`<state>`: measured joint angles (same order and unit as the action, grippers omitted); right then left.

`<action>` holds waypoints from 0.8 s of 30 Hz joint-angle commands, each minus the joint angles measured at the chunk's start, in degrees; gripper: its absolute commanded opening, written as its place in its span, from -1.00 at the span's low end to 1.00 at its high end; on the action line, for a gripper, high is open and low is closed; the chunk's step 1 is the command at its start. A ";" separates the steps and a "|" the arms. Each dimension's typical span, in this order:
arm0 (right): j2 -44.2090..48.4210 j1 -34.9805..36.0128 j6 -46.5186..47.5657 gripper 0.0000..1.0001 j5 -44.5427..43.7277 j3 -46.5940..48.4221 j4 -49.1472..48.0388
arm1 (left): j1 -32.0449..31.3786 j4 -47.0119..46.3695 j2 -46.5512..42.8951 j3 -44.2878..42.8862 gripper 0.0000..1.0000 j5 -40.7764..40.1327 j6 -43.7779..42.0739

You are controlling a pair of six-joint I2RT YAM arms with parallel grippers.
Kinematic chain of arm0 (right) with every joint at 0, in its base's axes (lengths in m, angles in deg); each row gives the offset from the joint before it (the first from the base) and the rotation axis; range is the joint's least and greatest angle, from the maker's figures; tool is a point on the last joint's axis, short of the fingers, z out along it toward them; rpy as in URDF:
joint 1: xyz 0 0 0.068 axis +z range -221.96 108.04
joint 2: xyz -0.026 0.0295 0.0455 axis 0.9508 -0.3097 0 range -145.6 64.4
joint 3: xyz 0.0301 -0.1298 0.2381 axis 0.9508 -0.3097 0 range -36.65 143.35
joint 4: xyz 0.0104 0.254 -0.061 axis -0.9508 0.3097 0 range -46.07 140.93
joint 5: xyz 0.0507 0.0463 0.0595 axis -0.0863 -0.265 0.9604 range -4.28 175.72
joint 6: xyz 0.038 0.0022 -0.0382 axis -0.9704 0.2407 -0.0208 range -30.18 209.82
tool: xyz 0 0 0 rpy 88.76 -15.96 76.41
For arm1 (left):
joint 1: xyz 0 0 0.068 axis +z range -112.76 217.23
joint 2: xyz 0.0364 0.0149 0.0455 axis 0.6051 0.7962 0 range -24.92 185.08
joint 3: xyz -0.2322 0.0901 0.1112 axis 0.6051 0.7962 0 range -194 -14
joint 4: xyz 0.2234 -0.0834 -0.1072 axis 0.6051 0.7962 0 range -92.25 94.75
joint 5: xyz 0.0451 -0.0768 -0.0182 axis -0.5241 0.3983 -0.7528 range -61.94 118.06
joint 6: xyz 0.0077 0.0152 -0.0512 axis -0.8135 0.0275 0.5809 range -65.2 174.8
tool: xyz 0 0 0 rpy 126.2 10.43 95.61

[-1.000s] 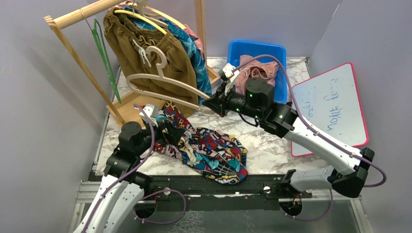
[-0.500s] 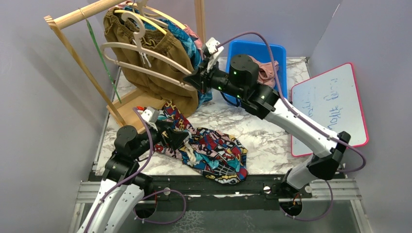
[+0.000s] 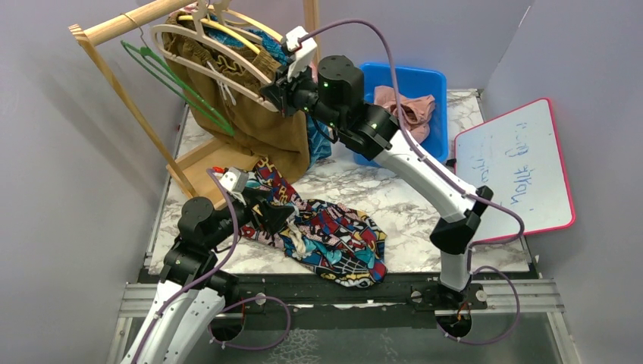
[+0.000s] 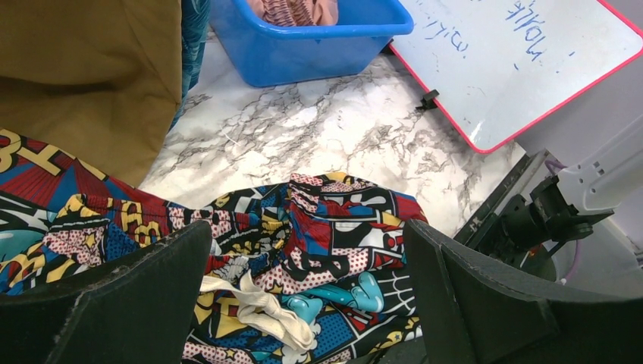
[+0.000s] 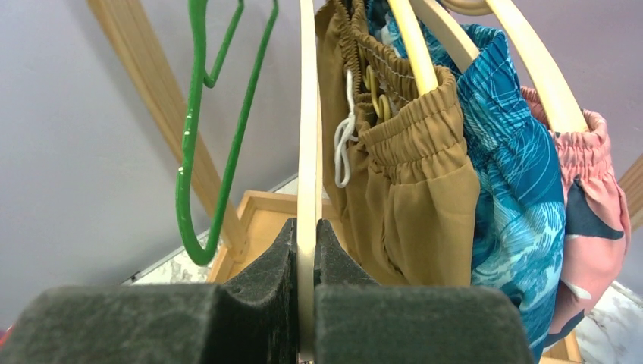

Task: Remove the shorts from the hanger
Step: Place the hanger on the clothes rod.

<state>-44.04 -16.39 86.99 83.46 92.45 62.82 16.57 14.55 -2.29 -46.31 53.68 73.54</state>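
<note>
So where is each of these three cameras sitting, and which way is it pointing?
Top external: high behind the arms, looking down on the marble table; both arms show, with left gripper and right gripper.
Left wrist: low over the table, facing across the comic-print shorts toward the blue bin and whiteboard; its open fingers frame the bottom.
Right wrist: up at the rack, facing the olive-brown shorts; its fingers pinch the cream hanger.
Shared: top and left wrist both show the comic-print shorts.
</note>
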 commanded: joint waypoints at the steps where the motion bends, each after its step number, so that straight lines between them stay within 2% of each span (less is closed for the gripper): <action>1: -3.98 0.89 1.66 -0.98 -2.94 7.33 5.04 | 0.24 -1.00 -0.58 0.24 0.98 -0.85 -0.90; 10: -6.93 2.86 7.02 -0.98 -2.41 10.25 5.07 | 0.26 -0.86 -0.50 0.16 0.98 -1.19 -0.81; 16: -8.63 2.83 8.69 -0.98 -6.18 6.78 -2.96 | 0.19 -0.87 -0.44 0.18 0.98 -1.23 -0.81; 21: -14.19 2.87 8.55 -0.98 -6.39 17.56 0.26 | 0.21 -0.70 -0.57 0.21 0.98 -1.60 -0.79; 24: -12.85 2.86 7.94 -0.98 -6.96 12.54 -4.43 | 0.25 -0.66 -0.64 0.20 0.98 -1.49 -0.81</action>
<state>-57.38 -13.75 94.55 78.80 106.85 63.66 16.57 14.55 -2.26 -46.31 53.09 73.56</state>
